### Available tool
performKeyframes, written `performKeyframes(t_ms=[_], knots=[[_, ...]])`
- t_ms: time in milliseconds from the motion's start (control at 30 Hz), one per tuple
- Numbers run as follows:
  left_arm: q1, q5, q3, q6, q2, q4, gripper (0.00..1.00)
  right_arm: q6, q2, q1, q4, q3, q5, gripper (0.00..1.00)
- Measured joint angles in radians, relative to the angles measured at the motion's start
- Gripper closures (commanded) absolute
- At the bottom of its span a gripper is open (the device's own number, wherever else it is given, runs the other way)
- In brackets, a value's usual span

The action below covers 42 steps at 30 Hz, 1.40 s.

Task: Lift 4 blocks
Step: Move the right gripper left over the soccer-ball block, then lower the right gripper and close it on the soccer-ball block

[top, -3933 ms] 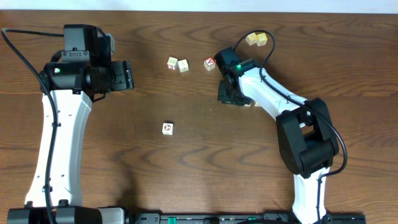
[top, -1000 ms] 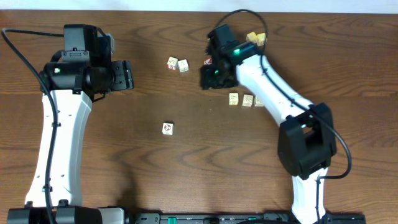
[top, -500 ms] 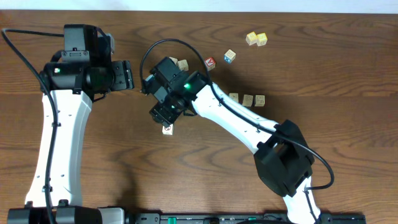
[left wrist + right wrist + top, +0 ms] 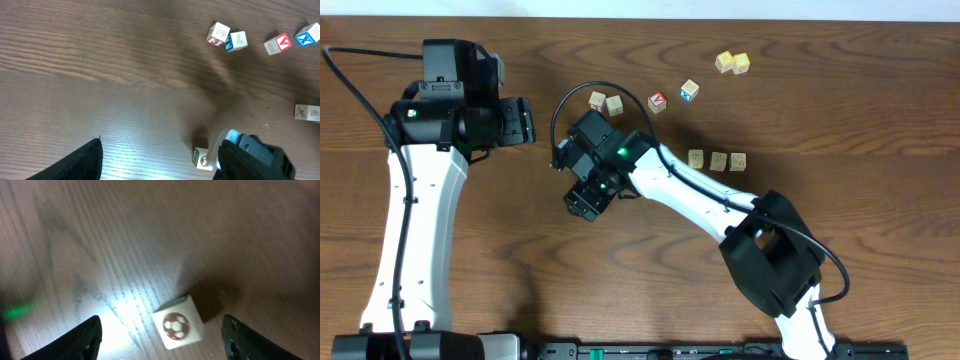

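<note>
Overhead looks straight down on the whole table [image 4: 880, 230]. My left wrist camera looks down from afar, my right from close; both share one cream block [image 4: 177, 328].

— Where does the right arm reach?
— From the lower right of the frame up to the centre, with the right gripper [image 4: 582, 203] low over the table [image 4: 620, 290], pointing down-left
— And the cream blocks?
— Three cream blocks [image 4: 718, 160] lie in a row right of centre, well apart from that gripper
— What else?
— A red-faced cube [image 4: 657, 101] and a blue-faced cube [image 4: 690, 90] sit near the top, with two yellow cubes [image 4: 724, 62] touching at upper right. A pair of cubes [image 4: 597, 100] lies just above the arm. The left gripper [image 4: 525, 122] hangs at upper left
</note>
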Motion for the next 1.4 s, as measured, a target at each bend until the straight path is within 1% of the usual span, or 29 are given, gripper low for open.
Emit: performKeyframes(t_ms=[400,467,567,767,933,967,1067,1233,1300,1367,1400], knots=[[0.0,0.0,0.0,0.0,0.0,0.0,0.25,0.003,0.0,0.014,0.097,-0.091,-0.001,0.24],[0.0,0.0,0.0,0.0,0.0,0.0,0.26,0.004,0.0,0.014,0.1,-0.098,-0.001,0.23],[0.0,0.0,0.0,0.0,0.0,0.0,0.26,0.004,0.0,0.014,0.109,-0.098,0.0,0.18],[0.0,0.0,0.0,0.0,0.0,0.0,0.26,-0.019,0.006,0.013,0.109,-0.099,0.09,0.2],[0.0,0.0,0.0,0.0,0.0,0.0,0.25,-0.042,0.042,0.011,0.095,-0.1,0.106,0.23],[0.0,0.0,0.0,0.0,0.0,0.0,0.26,-0.049,0.046,0.01,0.096,-0.1,0.108,0.25],[0.0,0.0,0.0,0.0,0.0,0.0,0.26,-0.068,0.047,0.01,0.098,-0.1,0.108,0.37],[0.0,0.0,0.0,0.0,0.0,0.0,0.26,-0.075,0.047,0.01,0.102,-0.102,0.108,0.48],[0.0,0.0,0.0,0.0,0.0,0.0,0.26,-0.077,0.047,0.005,0.111,-0.102,0.108,0.57],[0.0,0.0,0.0,0.0,0.0,0.0,0.25,-0.063,0.047,0.001,0.119,-0.102,0.12,0.62],[0.0,0.0,0.0,0.0,0.0,0.0,0.26,-0.056,0.047,-0.002,0.125,-0.102,0.13,0.61]])
